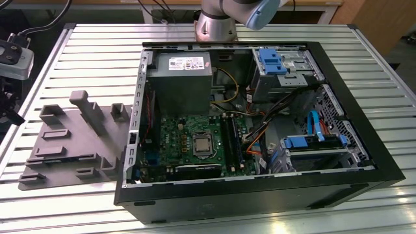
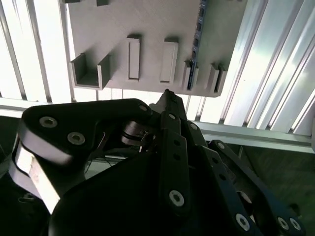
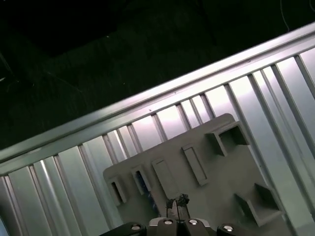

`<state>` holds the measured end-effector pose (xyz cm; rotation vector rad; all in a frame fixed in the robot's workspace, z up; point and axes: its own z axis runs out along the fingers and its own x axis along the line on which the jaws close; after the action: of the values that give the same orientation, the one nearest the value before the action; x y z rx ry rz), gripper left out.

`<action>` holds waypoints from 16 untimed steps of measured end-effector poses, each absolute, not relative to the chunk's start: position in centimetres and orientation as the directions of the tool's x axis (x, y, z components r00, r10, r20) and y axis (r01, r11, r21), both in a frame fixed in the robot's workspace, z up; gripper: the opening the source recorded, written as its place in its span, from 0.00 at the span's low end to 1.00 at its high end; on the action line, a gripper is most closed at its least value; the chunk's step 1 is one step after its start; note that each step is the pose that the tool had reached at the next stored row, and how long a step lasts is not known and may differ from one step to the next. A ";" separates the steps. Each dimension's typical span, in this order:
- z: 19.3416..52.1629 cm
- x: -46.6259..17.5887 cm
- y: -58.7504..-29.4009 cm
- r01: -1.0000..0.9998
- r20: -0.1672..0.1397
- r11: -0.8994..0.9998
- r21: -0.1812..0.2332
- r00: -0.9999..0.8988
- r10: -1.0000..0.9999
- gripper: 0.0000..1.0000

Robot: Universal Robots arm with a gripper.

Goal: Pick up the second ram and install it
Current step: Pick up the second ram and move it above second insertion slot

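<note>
jaws look clenched, tips together, nothing between them. gripper [image 2: 166, 93] hangs over the tray [image 2: 123, 19] near one of its edges, apart from the surface.

ram [image 2: 195, 49] stands on edge in a narrow holder of that tray: thin, dark, bluish along one side. not gripped, not touched. in the first wrist view the ram [image 3: 143, 187] sits a little off the line of the gripper [image 3: 178, 201], not under it.

tray [image 1: 71, 139] lies on the slatted bench [image 1: 85, 58], just beside the open case [image 1: 260, 200], on the exterior view's left. slots [image 1: 232, 141] run next to the cpu socket, with cables [image 1: 260, 139] close by. can't tell whether the slot clips are open.

risks as i read them:
- descending with jaws clenched would put the tips on the ram's top edge instead of straddling it. could chip it or jam it in the holder.
- that sideways offset could land one finger on the stick or on a holder block, tipping or bending the ram.
- the stick is thin and on edge. an off-centre grip lets it pivot, and a skewed stick won't line up with a slot.
- holder walls sit tight to the ram, so there's little room for fingers.
- no tray fixing visible. a side push may slide it on the slats.
- cables near the slots could snag a carried stick.
</note>
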<state>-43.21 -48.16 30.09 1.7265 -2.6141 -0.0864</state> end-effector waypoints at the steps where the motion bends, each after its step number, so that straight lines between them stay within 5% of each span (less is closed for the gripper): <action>1: 30.1 -43.2 -48.2 -0.924 -0.024 0.378 0.050 -0.380 -0.925 0.11; 16: 30.0 -43.2 -48.2 -0.986 -0.024 0.160 0.050 -0.162 -0.987 0.11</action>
<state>-43.21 -48.16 29.97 2.0248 -2.3819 -0.0842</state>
